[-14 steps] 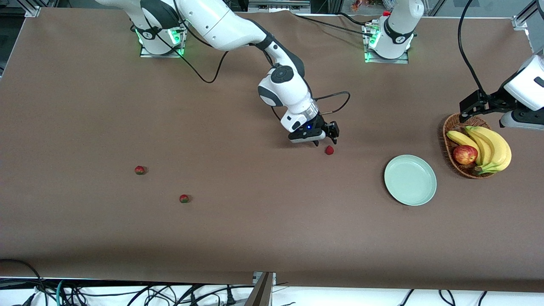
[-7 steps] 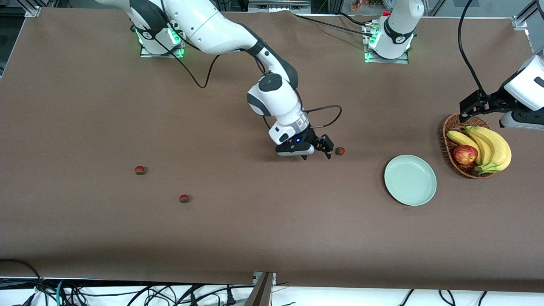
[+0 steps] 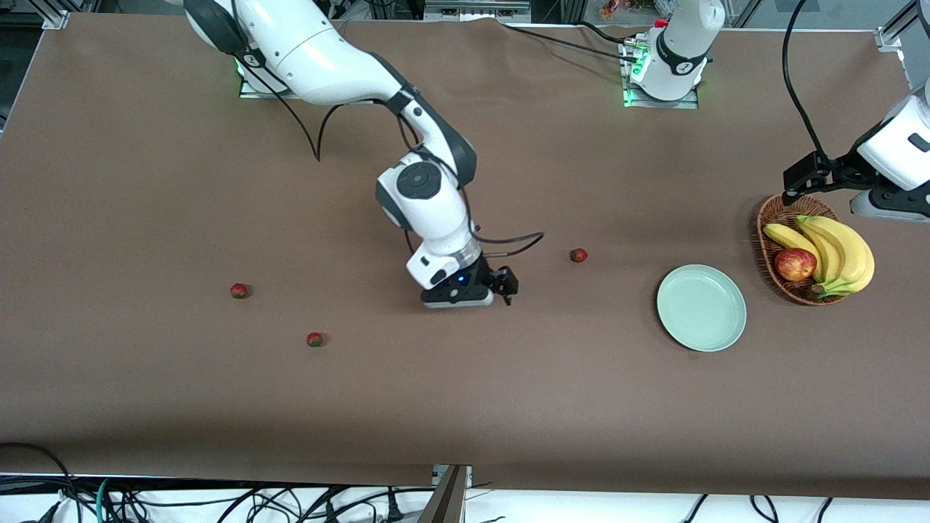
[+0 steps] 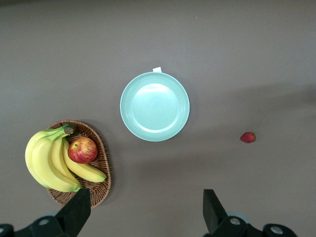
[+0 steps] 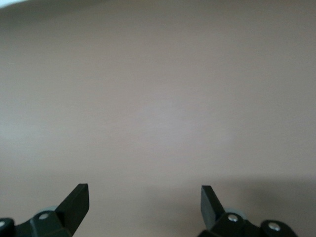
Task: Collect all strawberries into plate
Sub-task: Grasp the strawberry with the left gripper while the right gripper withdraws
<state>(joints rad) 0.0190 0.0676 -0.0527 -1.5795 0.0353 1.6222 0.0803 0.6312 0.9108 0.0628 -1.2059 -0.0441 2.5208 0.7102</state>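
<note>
Three strawberries lie on the brown table (image 3: 145,181), none in the plate (image 3: 701,307). One strawberry (image 3: 579,255) sits between the right hand (image 3: 488,299) and the plate, apart from both. The other two lie toward the right arm's end of the table: one (image 3: 239,290) farther from the front camera, the other (image 3: 314,339) nearer. The plate (pale mint, nothing in it) rests just beside a wicker basket (image 3: 770,218) holding bananas (image 3: 843,250) and an apple (image 3: 795,264). The right hand hangs low over bare table, fingers (image 5: 76,200) spread apart, gripping nothing. The left hand (image 4: 143,215) waits above the basket, its fingers apart too.
</note>
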